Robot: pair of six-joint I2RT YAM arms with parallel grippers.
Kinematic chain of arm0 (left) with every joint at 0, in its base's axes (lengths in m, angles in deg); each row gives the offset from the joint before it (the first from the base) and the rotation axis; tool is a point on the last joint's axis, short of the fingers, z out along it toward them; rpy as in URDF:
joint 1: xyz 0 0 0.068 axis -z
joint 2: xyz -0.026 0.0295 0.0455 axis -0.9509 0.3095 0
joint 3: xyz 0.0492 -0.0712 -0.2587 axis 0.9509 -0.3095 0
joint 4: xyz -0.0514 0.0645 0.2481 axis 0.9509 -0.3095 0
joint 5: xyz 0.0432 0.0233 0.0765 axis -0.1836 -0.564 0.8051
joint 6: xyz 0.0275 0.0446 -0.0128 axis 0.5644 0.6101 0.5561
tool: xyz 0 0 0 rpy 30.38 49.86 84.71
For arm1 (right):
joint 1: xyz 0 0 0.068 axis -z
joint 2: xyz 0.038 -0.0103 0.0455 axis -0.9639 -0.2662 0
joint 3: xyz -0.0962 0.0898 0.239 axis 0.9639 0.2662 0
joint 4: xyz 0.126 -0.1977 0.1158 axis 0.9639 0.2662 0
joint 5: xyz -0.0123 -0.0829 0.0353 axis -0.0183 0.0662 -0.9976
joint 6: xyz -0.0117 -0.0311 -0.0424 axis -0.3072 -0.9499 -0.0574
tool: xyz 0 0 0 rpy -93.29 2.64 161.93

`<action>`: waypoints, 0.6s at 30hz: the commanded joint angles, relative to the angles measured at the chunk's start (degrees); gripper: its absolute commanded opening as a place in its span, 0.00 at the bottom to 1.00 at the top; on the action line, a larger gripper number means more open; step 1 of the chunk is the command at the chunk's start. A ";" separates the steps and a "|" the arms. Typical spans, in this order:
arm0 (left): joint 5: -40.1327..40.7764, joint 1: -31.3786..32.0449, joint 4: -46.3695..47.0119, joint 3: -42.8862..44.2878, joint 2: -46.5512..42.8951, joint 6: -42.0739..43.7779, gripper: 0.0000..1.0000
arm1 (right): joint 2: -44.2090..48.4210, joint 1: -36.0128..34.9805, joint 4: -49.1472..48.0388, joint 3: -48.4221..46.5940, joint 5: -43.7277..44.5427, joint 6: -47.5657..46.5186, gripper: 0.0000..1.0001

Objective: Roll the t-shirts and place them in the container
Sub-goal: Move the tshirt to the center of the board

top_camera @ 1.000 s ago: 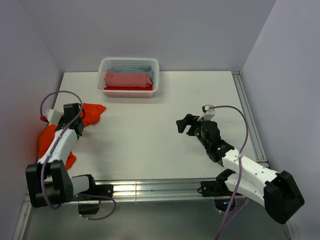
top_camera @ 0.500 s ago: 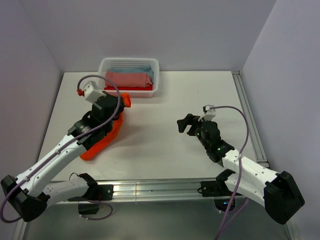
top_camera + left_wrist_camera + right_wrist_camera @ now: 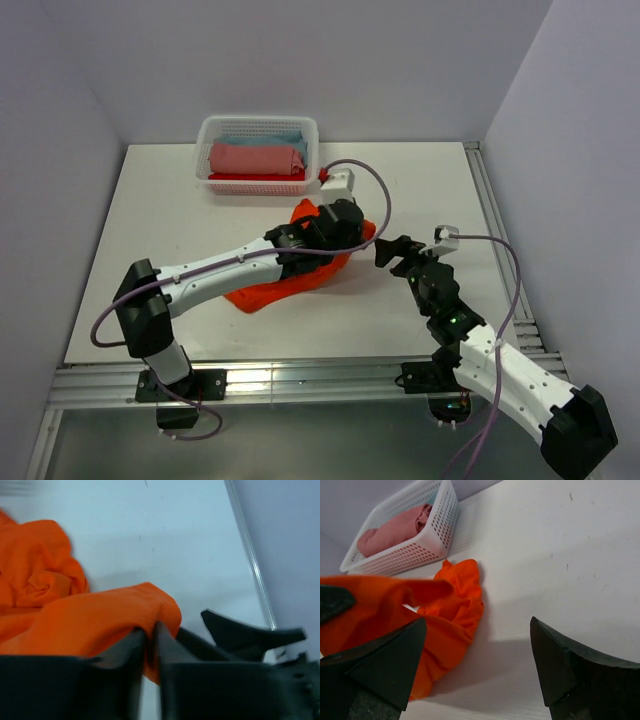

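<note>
The left gripper (image 3: 350,228), stretching across the middle of the frame, is pinching a fold of the orange t-shirt (image 3: 275,292) between jaws that are all but closed. The rest of the cloth is trailing down and to the left over the white table (image 3: 430,190). Just right of centre, the right gripper (image 3: 398,252) is hovering beside the lifted fold, jaws spread wide and holding nothing. In the white basket (image 3: 258,121) at upper centre, a salmon-pink roll (image 3: 255,157) is lying on a red roll (image 3: 240,177), with a light blue roll (image 3: 290,140) behind. The orange t-shirt is looking light, limp and badly crumpled, so it will probably sag and bunch wherever it is unsupported. Taking it by two hem or shoulder corners, one per gripper, seems the surest way of spreading it flat for rolling.
</note>
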 commanded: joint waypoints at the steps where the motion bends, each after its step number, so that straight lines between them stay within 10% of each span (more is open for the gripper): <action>1: -10.55 0.44 8.27 2.61 -1.89 8.22 0.31 | 2.49 0.02 -1.51 1.43 3.77 0.24 0.90; 3: -9.15 0.45 9.75 -0.10 -3.39 8.13 0.49 | 2.49 0.02 -0.98 1.26 4.47 0.33 0.88; 4: -8.36 0.36 9.59 -0.73 -4.70 8.66 0.87 | 1.97 0.02 -0.81 1.00 4.56 0.59 0.88; 5: -6.44 0.27 8.98 -1.08 -5.41 8.75 0.97 | 1.70 0.02 -0.80 0.91 4.47 0.51 0.88; 18: -25.74 -18.08 11.09 -0.58 -0.60 12.43 0.93 | -1.82 0.02 -1.68 -0.15 3.07 0.42 0.88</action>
